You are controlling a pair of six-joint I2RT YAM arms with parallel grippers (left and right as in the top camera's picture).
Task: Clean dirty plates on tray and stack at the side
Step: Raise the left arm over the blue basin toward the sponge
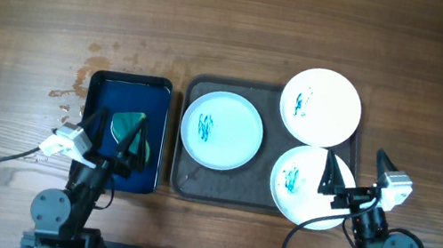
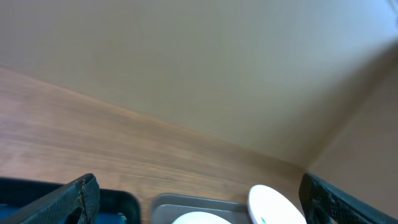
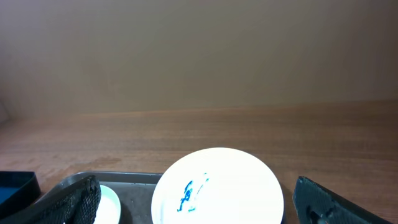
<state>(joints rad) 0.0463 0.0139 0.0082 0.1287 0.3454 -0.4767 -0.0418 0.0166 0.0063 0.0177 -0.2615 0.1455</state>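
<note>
Dirty plates, three of them, all show teal scribbles, so I judge nothing is wiped and nothing is stacked; the whole job is ahead.

At far left the counter is bare wood with some splash marks just beside the blue basin. My left pincer hangs over that basin, spread wide, its fingers either side of a green wiping pad. They do not touch it.

Next comes the tray, its rim close alongside the basin. The pale blue plate lies flat inside the tray's left half, with bare tray floor near me. The far white plate hangs out over the tray's far right corner. The near white plate overlaps the tray's near rim. Those two almost touch.

My right pincer is spread too, holding nothing, poised over the near plate's right edge.

Right of the tray, and all along the far side, the counter offers room for a stack. The basin and tray rims are the edges to clear.
</note>
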